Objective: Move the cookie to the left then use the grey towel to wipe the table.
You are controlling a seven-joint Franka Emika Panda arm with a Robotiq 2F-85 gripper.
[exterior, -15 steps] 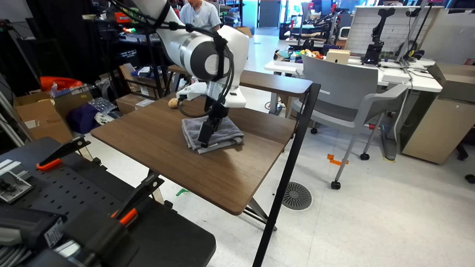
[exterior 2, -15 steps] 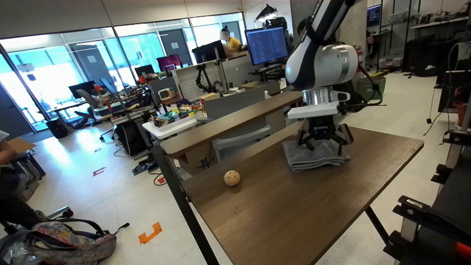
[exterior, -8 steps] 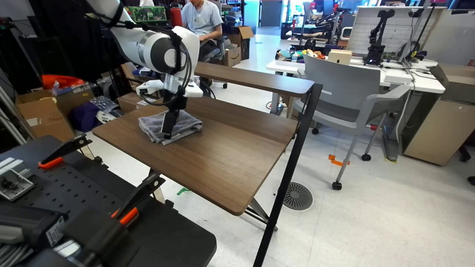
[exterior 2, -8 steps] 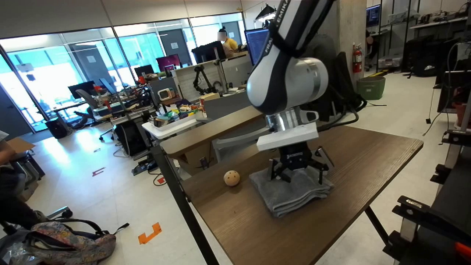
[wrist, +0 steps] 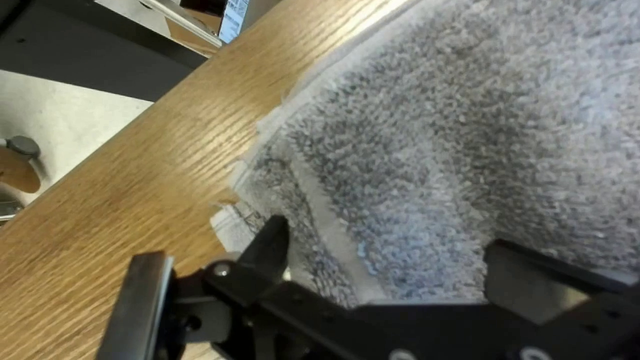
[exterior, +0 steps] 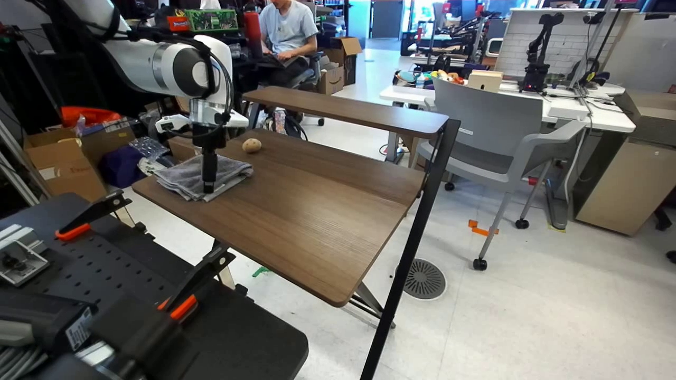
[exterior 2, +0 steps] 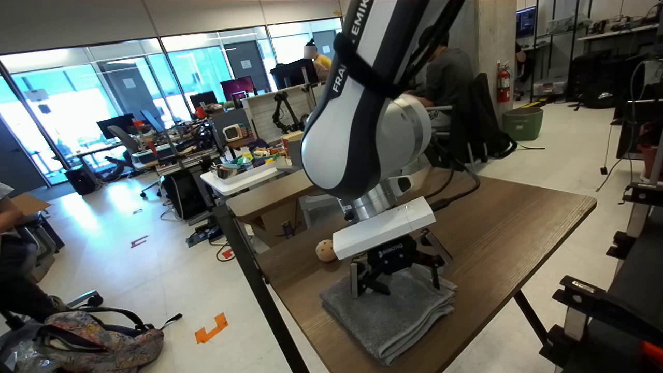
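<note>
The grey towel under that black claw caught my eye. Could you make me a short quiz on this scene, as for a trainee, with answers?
1. Which thing lies directly under the gripper? A) a chair; B) the grey towel; C) a cardboard box.
2. True or false: the round tan cookie lies apart from the grey towel.
3. How do the gripper's fingers stand, spread or together?

Key: 1. B. 2. True; tabletop shows between them. 3. Spread.

In an exterior view: bright glass walls (exterior 2: 184,70), far left | pale floor (exterior 2: 119,277) with orange markings (exterior 2: 221,322), near left | green bin (exterior 2: 523,126), far right | in an exterior view: grey chair (exterior: 488,124), right, before a white desk (exterior: 615,122)
</note>
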